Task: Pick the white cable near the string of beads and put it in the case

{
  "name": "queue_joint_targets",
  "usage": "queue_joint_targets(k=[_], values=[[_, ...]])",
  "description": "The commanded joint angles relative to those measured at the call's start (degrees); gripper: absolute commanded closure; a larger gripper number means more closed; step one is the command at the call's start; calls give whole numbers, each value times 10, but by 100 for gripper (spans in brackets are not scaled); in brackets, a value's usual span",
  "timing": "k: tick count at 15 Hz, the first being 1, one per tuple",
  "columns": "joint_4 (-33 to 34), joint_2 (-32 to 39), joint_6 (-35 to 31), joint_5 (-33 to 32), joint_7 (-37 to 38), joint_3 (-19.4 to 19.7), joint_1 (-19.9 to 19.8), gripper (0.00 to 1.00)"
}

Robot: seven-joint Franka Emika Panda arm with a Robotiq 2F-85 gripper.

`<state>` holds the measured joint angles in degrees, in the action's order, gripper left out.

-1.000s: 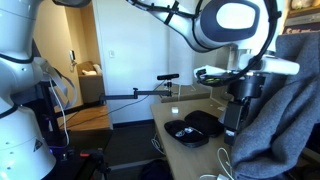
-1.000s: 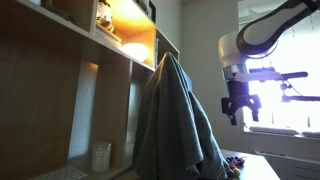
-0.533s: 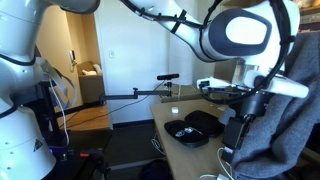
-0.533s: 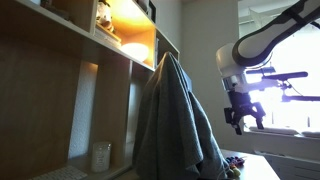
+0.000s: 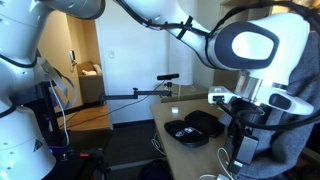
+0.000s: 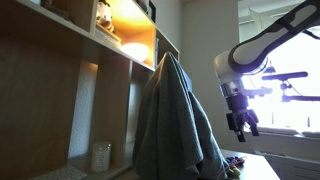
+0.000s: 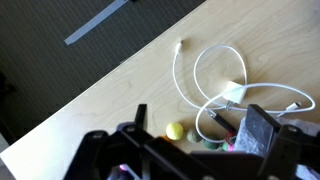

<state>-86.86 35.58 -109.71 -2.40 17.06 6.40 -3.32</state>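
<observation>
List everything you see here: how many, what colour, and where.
cable: one, white, in loose loops on the table
beads: one string, yellow and green ones showing, beside the cable, partly hidden by the gripper
case: one, black, open, on the table
cloth: one, grey, hanging beside the shelves
table: one, light wood
arm: one, white, over the table
gripper: one, black, open, above the cable

Wrist view: my pincer (image 7: 198,128) is a dark blur along the bottom edge, covering part of the string of beads (image 7: 176,130) and the lower loops of the white cable (image 7: 234,91). In an exterior view, the grey cloth (image 6: 175,120) hides part of the table.
</observation>
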Motion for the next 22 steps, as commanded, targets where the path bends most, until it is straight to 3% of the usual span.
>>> queue_joint_targets(k=[1, 7, 15, 22], values=[[41, 24, 49, 3, -59, -7, -10, 0], [57, 42, 58, -18, -117, -5, -6, 0], [47, 39, 47, -12, -110, -4, -5, 0], [21, 37, -68, -15, -194, -16, -16, 0]])
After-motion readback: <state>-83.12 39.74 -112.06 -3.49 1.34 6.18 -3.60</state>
